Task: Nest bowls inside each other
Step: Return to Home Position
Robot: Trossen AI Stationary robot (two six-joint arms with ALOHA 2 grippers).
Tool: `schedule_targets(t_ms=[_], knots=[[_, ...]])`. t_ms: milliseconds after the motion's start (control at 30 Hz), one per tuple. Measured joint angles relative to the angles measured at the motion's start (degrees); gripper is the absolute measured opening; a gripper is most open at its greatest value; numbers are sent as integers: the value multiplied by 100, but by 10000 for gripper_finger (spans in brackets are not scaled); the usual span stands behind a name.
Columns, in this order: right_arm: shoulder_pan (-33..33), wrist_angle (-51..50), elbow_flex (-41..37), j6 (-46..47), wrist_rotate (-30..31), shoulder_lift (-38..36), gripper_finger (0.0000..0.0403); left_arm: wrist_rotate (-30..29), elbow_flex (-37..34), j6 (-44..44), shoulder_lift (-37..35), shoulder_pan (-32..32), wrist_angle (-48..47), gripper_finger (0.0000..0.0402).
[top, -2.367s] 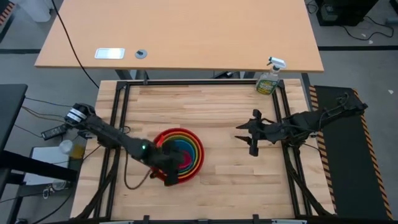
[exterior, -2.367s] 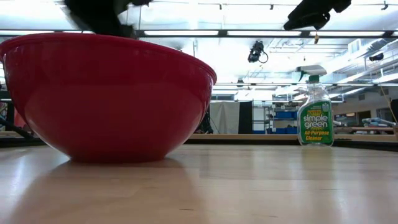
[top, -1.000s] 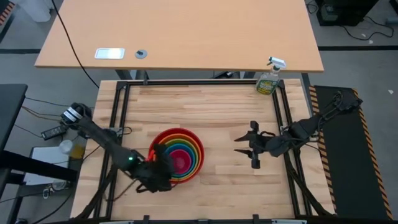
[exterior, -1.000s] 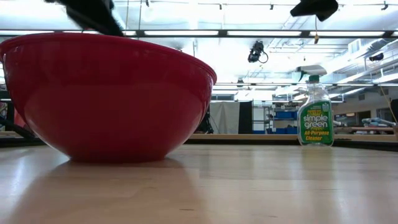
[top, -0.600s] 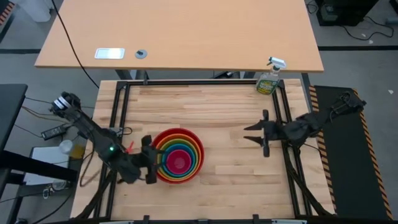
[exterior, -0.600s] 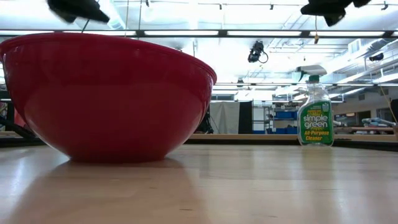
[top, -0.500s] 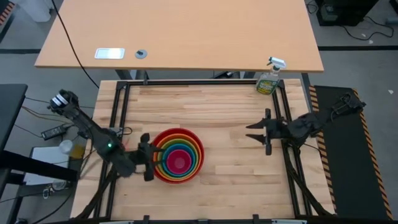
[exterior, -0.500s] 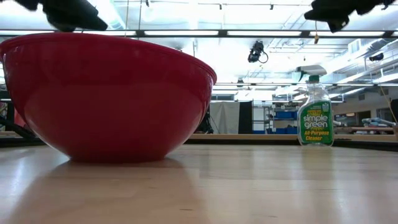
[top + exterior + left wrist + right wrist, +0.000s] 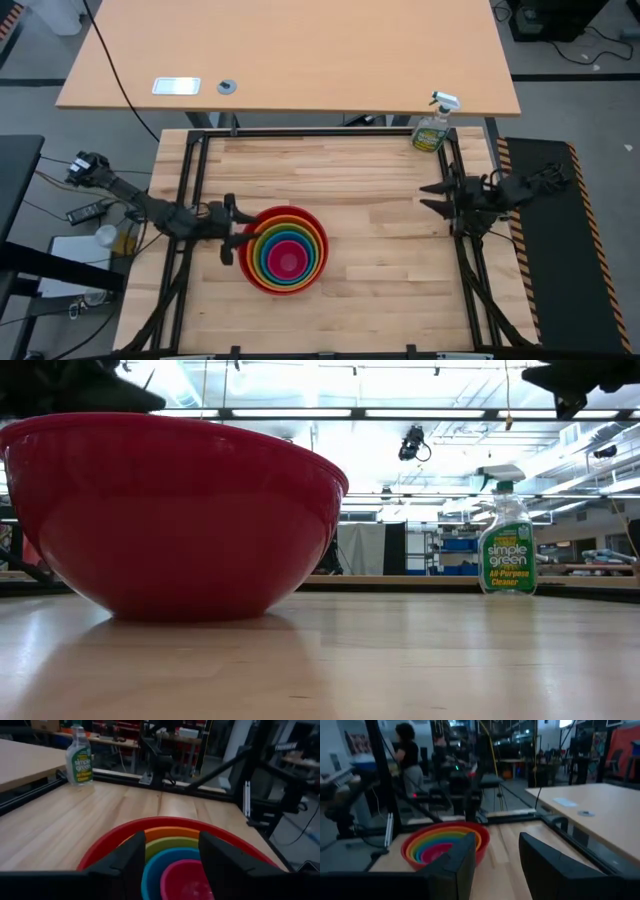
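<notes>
Five bowls sit nested on the wooden table, left of its middle: the red bowl outermost, then orange, lime green, blue, and pink innermost. The red bowl's base rests on the table. My left gripper hangs open and level just left of the stack, pointing at it, touching nothing; in the left wrist view the bowls show between its fingers. My right gripper is open and level at the table's right edge, far from the bowls, pointing toward them.
A green spray bottle stands at the table's far right corner. A black frame borders the table. Bare wood lies between the bowls and the right gripper. A desk stands behind. A person is in the room beyond.
My left gripper has drawn back from above the stack's near-left rim toward the table's left edge, tipping up to level. My right gripper has pulled back toward the table's right edge and a little toward the far side. The bowls have stayed put.
</notes>
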Motion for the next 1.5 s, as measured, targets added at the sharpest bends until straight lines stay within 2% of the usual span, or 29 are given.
schedule_targets(t_ms=[167,367,467,633,900,1133,1367,1500], knots=[[-1,28,-212,-262,-97,-398,158,313,-465,3,-605,358,158,188],[-15,765,-869,-509,-104,-798,158,348,-720,107,-958,387,76,188],[-59,1102,-1195,-638,-101,-884,158,357,-821,173,-970,352,28,188],[-168,1537,-1586,-825,-105,-880,158,734,-1060,16,-974,353,162,188],[-258,1614,-1848,-258,-105,-878,158,839,-1062,-1,-967,368,330,188],[-258,2365,-2410,-181,-56,-876,158,838,-1064,-361,-965,368,377,188],[-258,2603,-2448,-96,44,-863,158,834,-1064,-458,-952,368,370,188],[-258,3185,-2448,-208,77,-863,158,821,-1066,-710,-952,368,372,188]])
